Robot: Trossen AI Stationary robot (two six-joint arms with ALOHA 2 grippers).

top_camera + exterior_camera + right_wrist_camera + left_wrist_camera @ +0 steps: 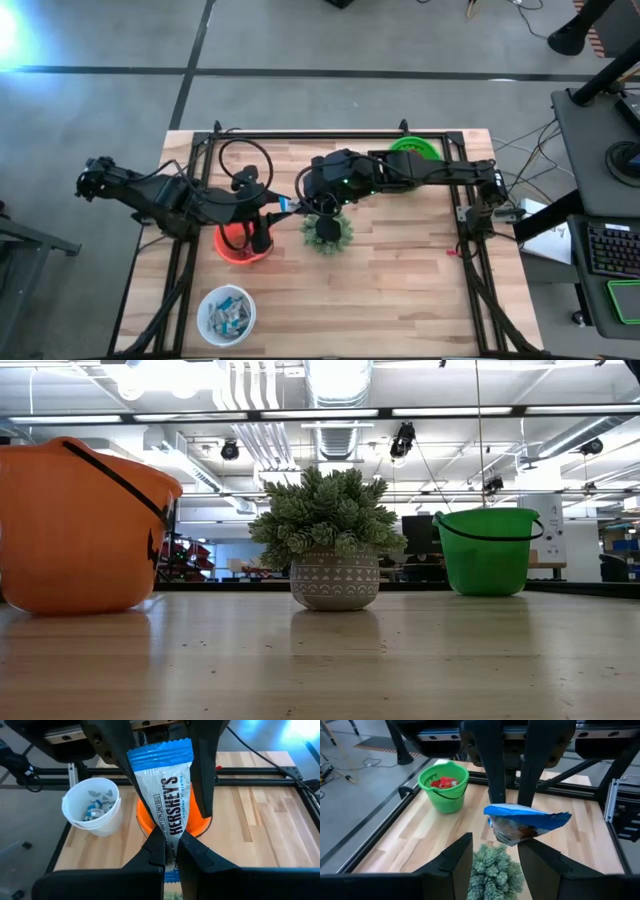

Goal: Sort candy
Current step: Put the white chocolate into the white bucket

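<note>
The right tool pinches one end of a blue-and-white wrapped Hershey's candy bar. Its long axis runs straight out toward the left tool, whose spread fingers bracket the far end in the air between the orange plastic bucket and the plant.

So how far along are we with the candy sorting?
Red packets already lie in the green bucket. In hand: the right pincer is shut on a blue-and-white bar between the orange bucket and the plant, with the open left pincer flanking it. Left: that bar's drop; the wrapped pieces in the white cup are already sorted.
</note>
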